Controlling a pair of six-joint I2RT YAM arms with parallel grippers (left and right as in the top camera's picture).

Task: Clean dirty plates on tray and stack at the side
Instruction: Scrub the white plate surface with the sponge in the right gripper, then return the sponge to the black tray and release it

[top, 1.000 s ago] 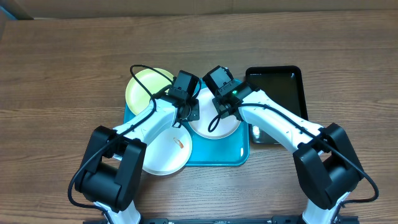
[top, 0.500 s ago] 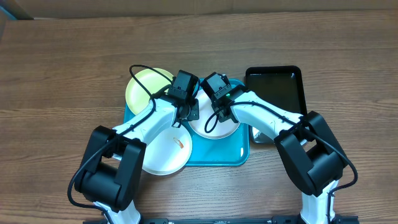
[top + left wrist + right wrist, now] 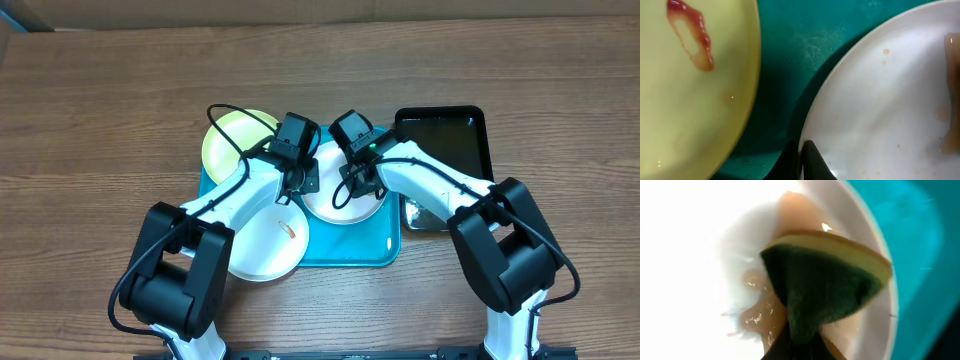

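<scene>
White plate [image 3: 345,208] could skid on the tray [image 3: 350,252] under scrubbing: right claw [image 3: 795,345] clamps the sponge [image 3: 825,280], left claw [image 3: 812,162] sits closed at its rim.

from above, most of the middle white plate [image 3: 362,212] is covered; up close the sponge [image 3: 825,285] looks blurred.

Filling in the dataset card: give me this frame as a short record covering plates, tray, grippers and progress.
tray: turquoise, carries three plates
green plate: back left, red smear
front white plate: front left, orange smear
centre white plate: wet orange residue
right gripper: shut on sponge, which is on the centre white plate
left gripper: shut on the centre white plate's left rim
black basin: right of tray
stacked at side: none yet
</scene>
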